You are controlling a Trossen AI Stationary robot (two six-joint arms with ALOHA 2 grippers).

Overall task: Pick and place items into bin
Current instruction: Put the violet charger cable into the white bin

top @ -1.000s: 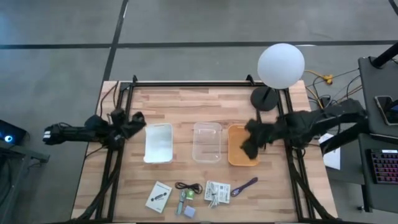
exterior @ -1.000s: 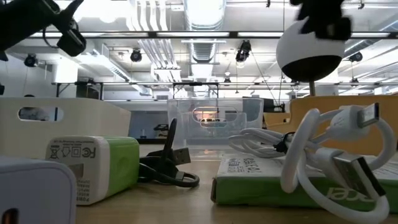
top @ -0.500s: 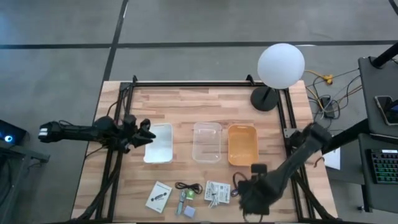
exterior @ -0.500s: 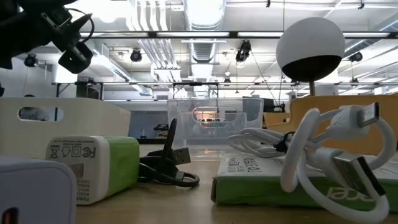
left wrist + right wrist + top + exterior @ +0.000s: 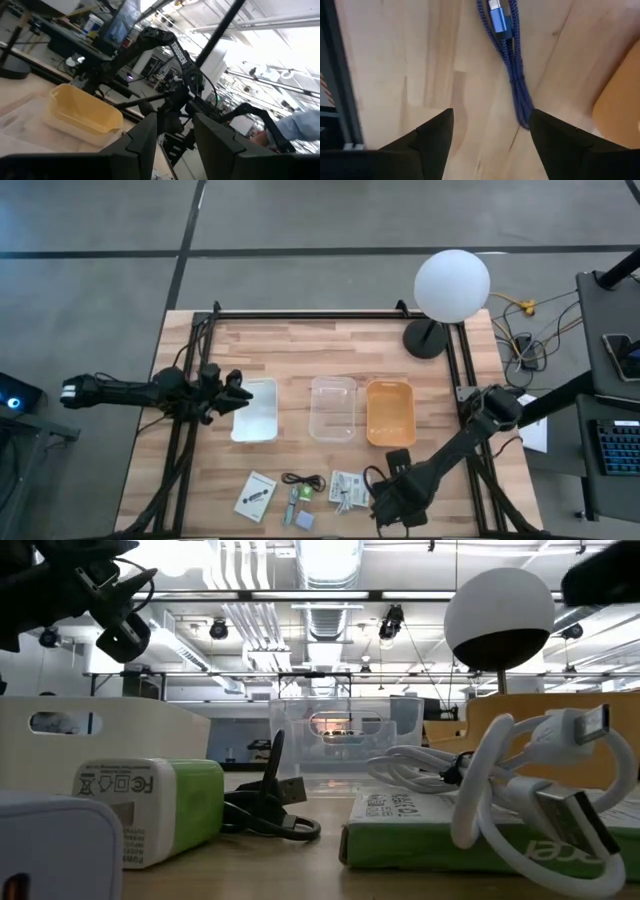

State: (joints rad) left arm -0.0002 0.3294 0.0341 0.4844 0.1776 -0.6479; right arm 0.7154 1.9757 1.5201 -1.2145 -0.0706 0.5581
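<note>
The right claw point(image 5: 385, 502) hangs open over the blue braided cable point(image 5: 507, 55) on the wooden surface point(image 5: 300, 360), near the orange bin point(image 5: 390, 412). The left claw point(image 5: 236, 392) waits open beside the white bin point(image 5: 255, 410).

table point(image 5: 300, 345): matt wood | cable point(image 5: 507, 55): seemingly braided | middle bin point(image 5: 333, 408): clear plastic

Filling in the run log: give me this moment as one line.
right gripper: open, over blue cable, near front row | left gripper: open, waiting beside white bin | clear bin, orange bin: look empty
</note>
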